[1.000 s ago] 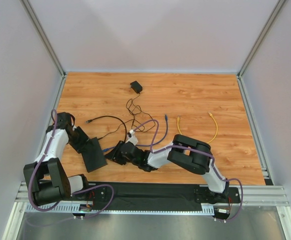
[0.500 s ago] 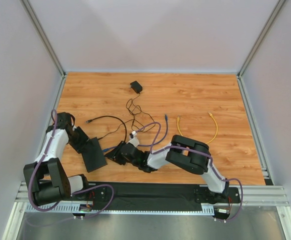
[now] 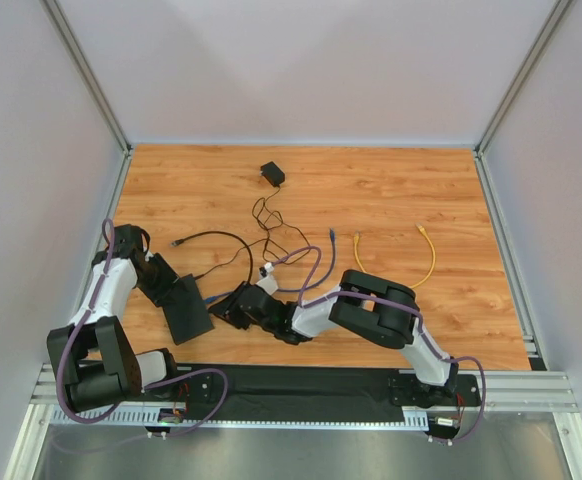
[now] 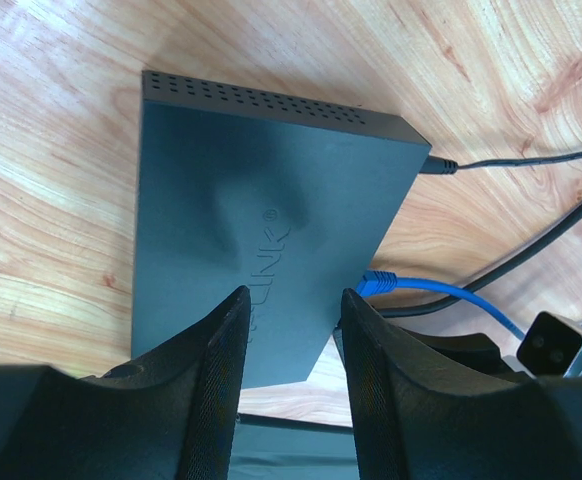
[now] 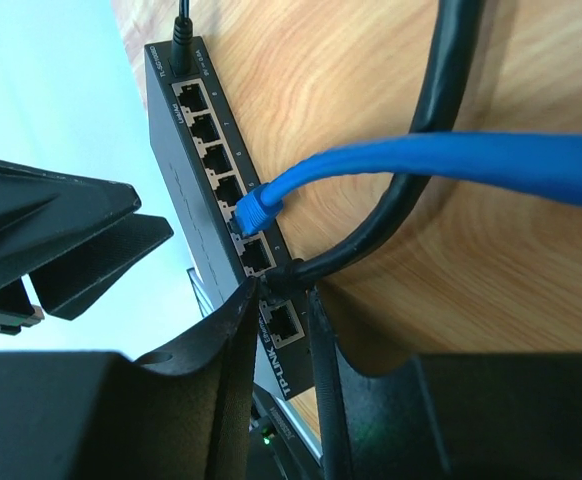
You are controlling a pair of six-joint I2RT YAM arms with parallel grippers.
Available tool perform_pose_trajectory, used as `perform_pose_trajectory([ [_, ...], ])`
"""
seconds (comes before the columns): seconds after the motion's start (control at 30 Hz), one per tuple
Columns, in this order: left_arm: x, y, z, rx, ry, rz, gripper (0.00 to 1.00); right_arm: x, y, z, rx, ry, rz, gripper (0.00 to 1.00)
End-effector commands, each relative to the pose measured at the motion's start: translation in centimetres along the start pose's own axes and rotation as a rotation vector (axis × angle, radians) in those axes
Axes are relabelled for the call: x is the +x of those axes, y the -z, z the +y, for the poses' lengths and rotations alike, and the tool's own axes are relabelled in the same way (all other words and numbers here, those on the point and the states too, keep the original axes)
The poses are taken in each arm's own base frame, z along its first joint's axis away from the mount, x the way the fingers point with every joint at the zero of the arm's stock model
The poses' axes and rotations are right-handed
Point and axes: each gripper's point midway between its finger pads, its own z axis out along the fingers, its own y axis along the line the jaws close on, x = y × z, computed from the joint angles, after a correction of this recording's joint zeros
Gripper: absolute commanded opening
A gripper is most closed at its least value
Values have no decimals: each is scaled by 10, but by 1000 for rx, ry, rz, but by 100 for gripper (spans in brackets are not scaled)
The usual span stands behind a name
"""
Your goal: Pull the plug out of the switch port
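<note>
The right gripper (image 5: pixel 281 297), narrow about the black plug (image 5: pixel 289 272) seated in the port edge of the switch (image 4: pixel 261 200) at near left (grasp unclear), lies nearer; the left gripper (image 4: pixel 291 300), slightly parted, rests over its top.

A flat matte-black rectangular switch (image 3: pixel 186 308) lies top-up and slightly skewed, at about 8 o'clock in the overhead view. Its thin edge facing 3 o'clock carries a row of eight sockets (image 5: pixel 203 128). A blue plug (image 5: pixel 253 210) is seated near the row's middle. A black plug (image 5: pixel 279 283) sits two sockets further along, toward 6 o'clock in the right wrist view.
</note>
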Motion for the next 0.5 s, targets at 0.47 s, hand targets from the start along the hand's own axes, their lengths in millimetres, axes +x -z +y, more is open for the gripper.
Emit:
perform_pose_trajectory([
  [0.47, -1, 5, -1, 5, 13, -7, 49, -9, -10, -12, 56, -42, -72, 17],
])
